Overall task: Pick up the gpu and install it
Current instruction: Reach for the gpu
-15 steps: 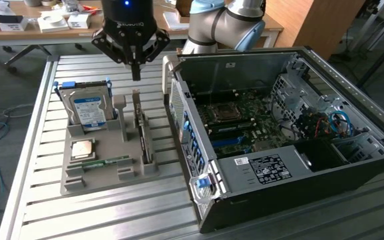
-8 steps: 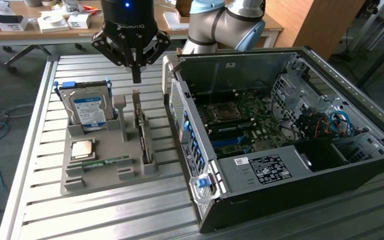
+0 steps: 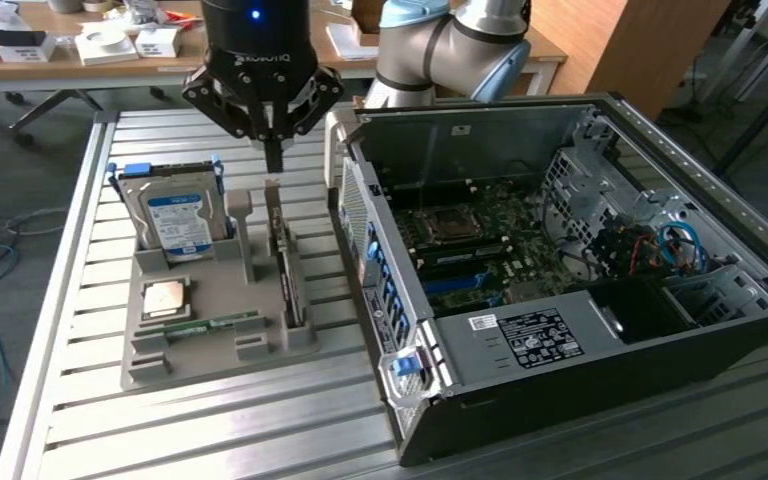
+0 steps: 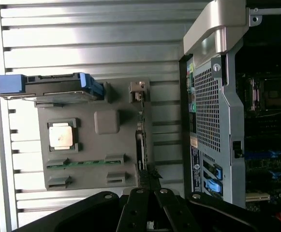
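- arm (image 3: 444, 45) is bending at its grey elbow joint, sitting toward one o'clock in the exterior view
- gripper (image 3: 275, 168) is hanging at eleven o'clock, pointing straight down
- fingers (image 3: 275, 150) are pressing together, jaws closed to one narrow tip

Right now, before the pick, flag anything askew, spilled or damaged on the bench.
Nothing stands out. The gpu stands on edge in its slot in the grey tray, the hard drive upright, the CPU flat in its recess and the memory stick on edge in its holders. The open computer case shows no damage.
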`<state>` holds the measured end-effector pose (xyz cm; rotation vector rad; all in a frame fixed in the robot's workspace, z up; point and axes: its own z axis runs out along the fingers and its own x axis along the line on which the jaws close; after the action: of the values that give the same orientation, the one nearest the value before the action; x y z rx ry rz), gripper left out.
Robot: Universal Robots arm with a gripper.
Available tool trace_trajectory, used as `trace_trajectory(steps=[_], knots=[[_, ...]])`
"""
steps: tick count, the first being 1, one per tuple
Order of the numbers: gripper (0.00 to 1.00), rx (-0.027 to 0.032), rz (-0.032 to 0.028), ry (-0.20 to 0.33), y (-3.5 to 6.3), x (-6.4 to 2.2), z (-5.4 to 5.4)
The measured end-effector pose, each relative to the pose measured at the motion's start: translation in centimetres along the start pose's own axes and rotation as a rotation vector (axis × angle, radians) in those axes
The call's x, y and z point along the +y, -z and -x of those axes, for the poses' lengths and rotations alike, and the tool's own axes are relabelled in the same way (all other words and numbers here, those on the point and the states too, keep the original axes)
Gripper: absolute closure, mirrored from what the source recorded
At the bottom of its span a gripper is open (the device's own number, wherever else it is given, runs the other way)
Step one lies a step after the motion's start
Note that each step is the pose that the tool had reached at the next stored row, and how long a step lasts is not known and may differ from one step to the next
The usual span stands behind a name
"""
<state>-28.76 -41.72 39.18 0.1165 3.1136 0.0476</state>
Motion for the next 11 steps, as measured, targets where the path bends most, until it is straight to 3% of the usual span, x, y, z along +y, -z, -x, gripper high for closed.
trace_trajectory(steps=[11], knots=[[0.89, -0.0007, -0.0083, 0.0, 0.02, -0.81, 0.06]])
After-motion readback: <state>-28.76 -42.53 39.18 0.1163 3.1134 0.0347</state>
